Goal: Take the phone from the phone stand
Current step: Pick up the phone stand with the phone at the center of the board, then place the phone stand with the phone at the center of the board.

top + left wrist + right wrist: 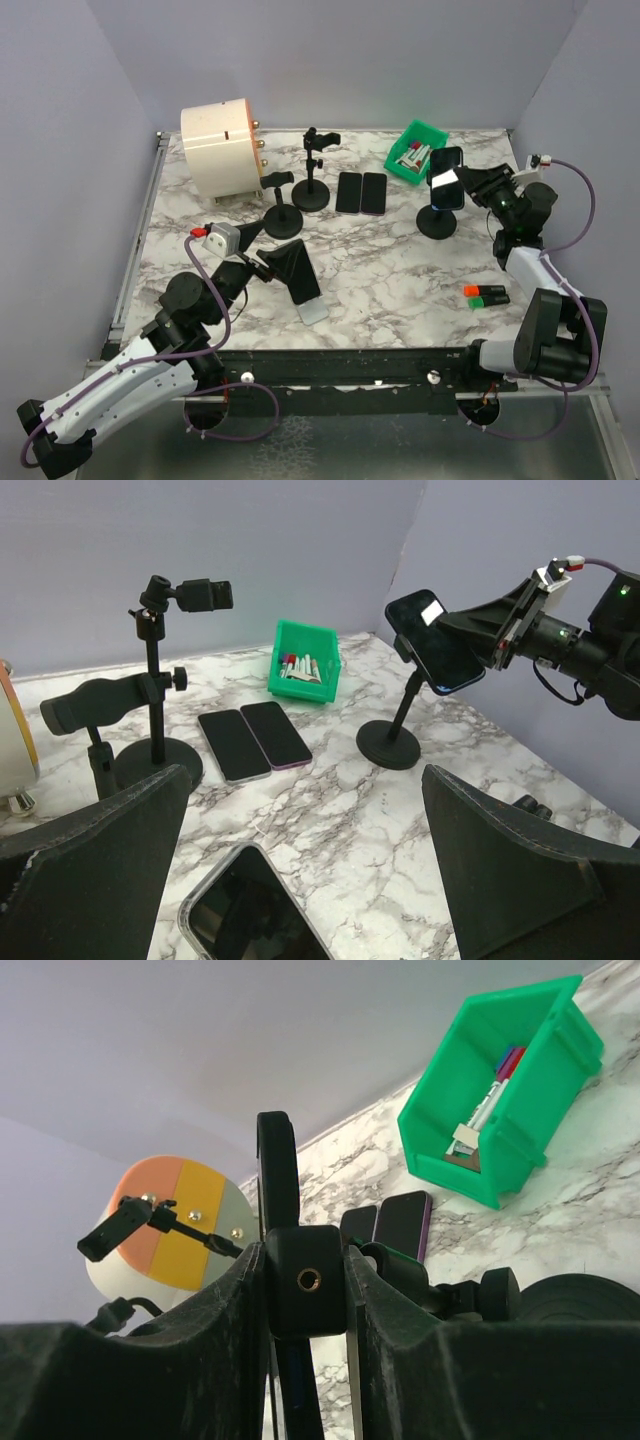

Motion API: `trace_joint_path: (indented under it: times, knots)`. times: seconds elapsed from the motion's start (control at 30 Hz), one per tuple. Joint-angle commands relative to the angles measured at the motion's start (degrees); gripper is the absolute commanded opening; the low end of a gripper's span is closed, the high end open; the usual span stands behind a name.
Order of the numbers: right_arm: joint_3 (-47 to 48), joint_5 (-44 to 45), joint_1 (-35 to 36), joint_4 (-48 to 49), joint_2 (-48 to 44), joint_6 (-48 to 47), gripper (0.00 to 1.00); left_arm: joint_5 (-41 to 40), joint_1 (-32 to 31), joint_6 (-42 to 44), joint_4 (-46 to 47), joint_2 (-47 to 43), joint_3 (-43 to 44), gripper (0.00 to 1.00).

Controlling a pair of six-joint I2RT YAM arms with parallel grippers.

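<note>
The phone [446, 178] [435, 640] sits tilted in the clamp of the black phone stand [437, 222] [389, 745] at the right of the table. My right gripper [472, 180] [305, 1265] reaches in from the right. Its two fingers [225, 1310] press against both sides of the clamp block [307, 1280], where the phone shows edge-on. Whether the fingers touch the phone itself is hidden. My left gripper [283, 266] [300, 780] is wide open near the front left, above a clear-cased phone [306, 287] [250, 910] lying flat.
Two dark phones [361, 192] lie flat mid-table. Two empty stands [310, 190] [283, 216] are left of them. A green bin [417, 150] with markers sits behind the phone stand. A round cream drum [222, 148] is at the back left, and markers [487, 294] lie front right.
</note>
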Motion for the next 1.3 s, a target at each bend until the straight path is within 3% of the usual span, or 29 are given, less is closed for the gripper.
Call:
trace_joint_path:
  times: [0.0, 0.2, 0.53, 0.8, 1.13, 1.27]
  knots:
    - [1.3, -1.2, 0.7, 1.4, -1.7, 0.0, 0.18, -0.5, 0.2, 0.2, -0.5, -0.5, 0.3, 0.99]
    - [0.9, 1.3, 2.1, -4.1, -9.1, -1.1, 0.01, -0.4, 0.2, 0.1, -0.4, -0.4, 0.3, 0.99]
    - [0.5, 3.5, 7.9, -15.3, -24.1, -4.4, 0.01, -0.3, 0.2, 0.0, -0.5, 0.9, 0.3, 0.99]
    - [-4.0, 1.8, 15.8, -19.7, -35.3, -0.2, 0.01, -0.6, 0.2, 0.3, -0.5, 1.5, 0.1, 0.99]
    - [-14.1, 0.3, 19.9, -7.4, -40.6, 13.0, 0.01, -1.5, 0.2, 0.9, -0.5, 2.9, 0.1, 0.99]
    - [-16.9, 4.1, 26.2, -1.0, -39.1, 14.6, 0.01, -1.9, 0.2, 1.3, -0.8, 3.7, 0.2, 0.99]
